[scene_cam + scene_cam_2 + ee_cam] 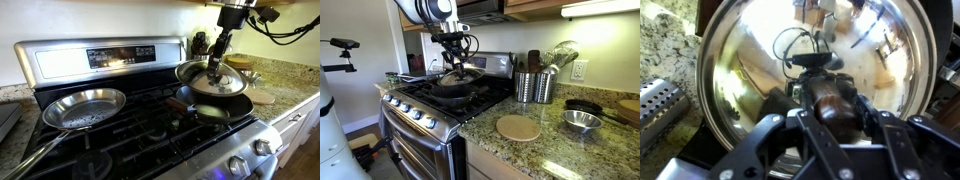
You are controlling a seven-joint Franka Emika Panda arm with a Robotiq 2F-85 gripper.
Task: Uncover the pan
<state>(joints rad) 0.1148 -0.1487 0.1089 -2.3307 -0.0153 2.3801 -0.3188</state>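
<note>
The round shiny metal lid (222,84) is over the black pan (218,110) on the stove's burner nearest the counter. The pan's reddish-brown handle (180,103) sticks out toward the stove's middle. My gripper (216,64) comes straight down and is shut on the lid's dark knob (830,98). In the wrist view the lid (740,70) fills the frame and hides the pan. The lid (458,76) and pan (455,90) also show in an exterior view under the gripper (455,62). The lid no longer touches the pan.
A shiny silver skillet (85,108) with a long handle sits on the other side of the stove. On the granite counter stand perforated metal utensil holders (532,87), a round wooden trivet (518,127), a small metal bowl (582,120) and a dark pan (585,106).
</note>
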